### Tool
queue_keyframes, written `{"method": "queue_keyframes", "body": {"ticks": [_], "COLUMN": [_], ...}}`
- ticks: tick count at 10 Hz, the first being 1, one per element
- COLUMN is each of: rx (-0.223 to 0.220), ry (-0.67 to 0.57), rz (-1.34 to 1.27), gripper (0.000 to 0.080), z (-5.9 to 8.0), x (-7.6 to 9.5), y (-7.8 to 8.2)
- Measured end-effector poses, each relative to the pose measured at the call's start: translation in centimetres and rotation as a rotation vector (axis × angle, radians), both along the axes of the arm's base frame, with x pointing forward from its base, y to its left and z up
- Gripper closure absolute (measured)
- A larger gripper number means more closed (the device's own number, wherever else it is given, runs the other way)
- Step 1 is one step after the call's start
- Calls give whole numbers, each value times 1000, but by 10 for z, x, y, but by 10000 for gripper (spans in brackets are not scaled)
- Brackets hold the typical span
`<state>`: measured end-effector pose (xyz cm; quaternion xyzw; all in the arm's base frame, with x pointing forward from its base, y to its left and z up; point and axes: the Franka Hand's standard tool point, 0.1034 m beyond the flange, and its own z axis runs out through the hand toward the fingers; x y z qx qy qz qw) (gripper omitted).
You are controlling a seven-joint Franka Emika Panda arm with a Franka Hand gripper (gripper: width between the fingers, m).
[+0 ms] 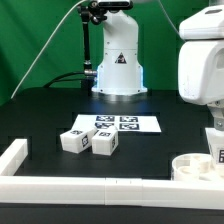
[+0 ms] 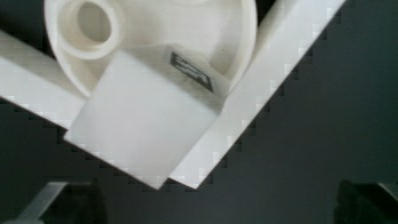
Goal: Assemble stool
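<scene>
Exterior view: a black table stood before a green curtain, with a white cable looping down across the cloth. At the exterior view's left a white rail turned a corner and ran along the table's near edge. Just inside that corner one leg lay on its side, touching or nearly touching a second leg; both showed black-and-white tags. Behind them the marker board lay flat, and behind that rose the arm's white base. Toward the exterior view's right the seat rested flat against the rail's inner side. A tagged part stood upright in it, cut off by the frame edge. The arm hung large over that corner.

Wrist view: the seat filled one corner and the rail crossed on a slant. The tagged part, a flat white face with one tag near its upper edge, stood upright in the seat, overlapping the seat's rim. Bare black tabletop showed around it. The gripper was over this spot, its blurred fingers at opposite edges of the frame, jaws wide apart and gripping nothing.
</scene>
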<state>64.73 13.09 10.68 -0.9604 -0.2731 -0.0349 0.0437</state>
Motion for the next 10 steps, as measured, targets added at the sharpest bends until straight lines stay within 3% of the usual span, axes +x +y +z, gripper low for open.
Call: {"method": "queue_keyframes", "body": {"ticks": [10], "rx": [-108], "ry": [-62], "rz": [799], "gripper": [150], "z": [-5], "x": [1], "y": [-14]}}
